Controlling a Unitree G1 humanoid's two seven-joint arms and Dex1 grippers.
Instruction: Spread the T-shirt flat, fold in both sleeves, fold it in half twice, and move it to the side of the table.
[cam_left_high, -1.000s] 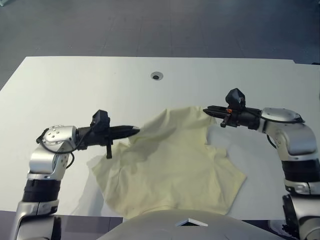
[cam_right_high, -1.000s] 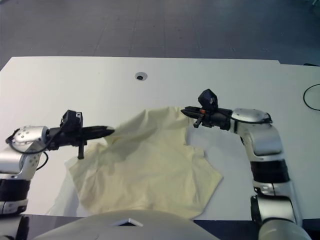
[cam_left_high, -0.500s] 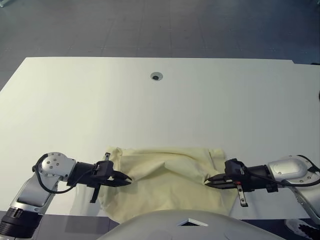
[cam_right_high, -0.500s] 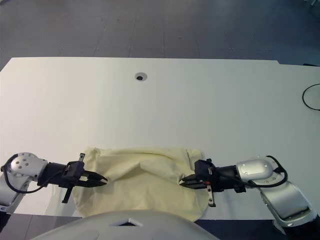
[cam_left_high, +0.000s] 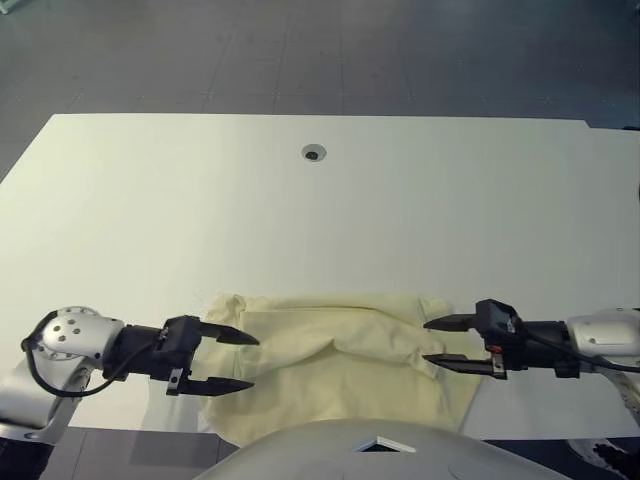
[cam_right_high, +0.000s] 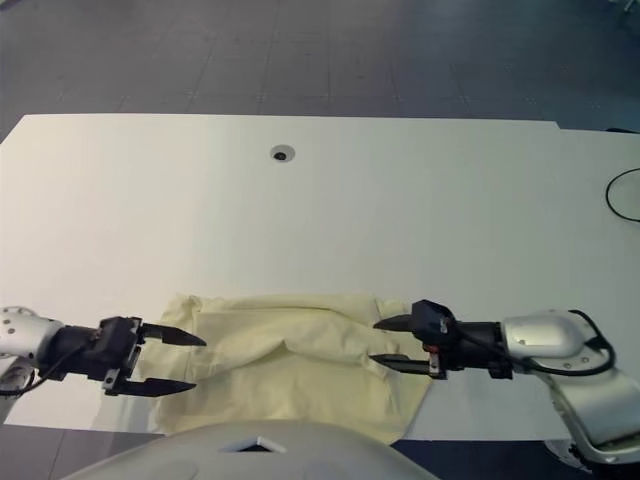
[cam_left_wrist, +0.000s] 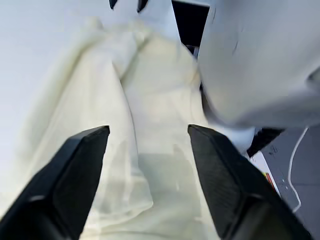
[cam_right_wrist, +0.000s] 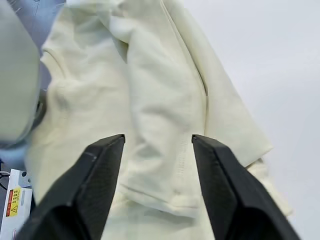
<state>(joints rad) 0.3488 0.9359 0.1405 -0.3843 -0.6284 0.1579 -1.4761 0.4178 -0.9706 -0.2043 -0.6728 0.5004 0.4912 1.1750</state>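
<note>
The pale yellow T-shirt (cam_left_high: 335, 360) lies folded in a wide band at the near edge of the white table (cam_left_high: 320, 230), its surface wrinkled. My left gripper (cam_left_high: 253, 362) is open at the shirt's left end, fingers pointing inward with nothing between them. At the right end my right gripper (cam_left_high: 426, 341) is open too, pointing inward over the cloth's edge. In the left wrist view the left gripper (cam_left_wrist: 148, 129) stands wide over the shirt (cam_left_wrist: 150, 85). From the right wrist, the right gripper (cam_right_wrist: 158, 137) spreads above the folded cloth (cam_right_wrist: 150, 80).
A small round hole (cam_left_high: 314, 153) sits in the table's far middle. A dark cable loop (cam_right_high: 625, 195) lies at the right edge. The shirt's near side reaches the table's front edge.
Both grippers carried the shirt's far edge toward the near edge, folding it over. They then let go, opened, and drew back outward from the cloth.
</note>
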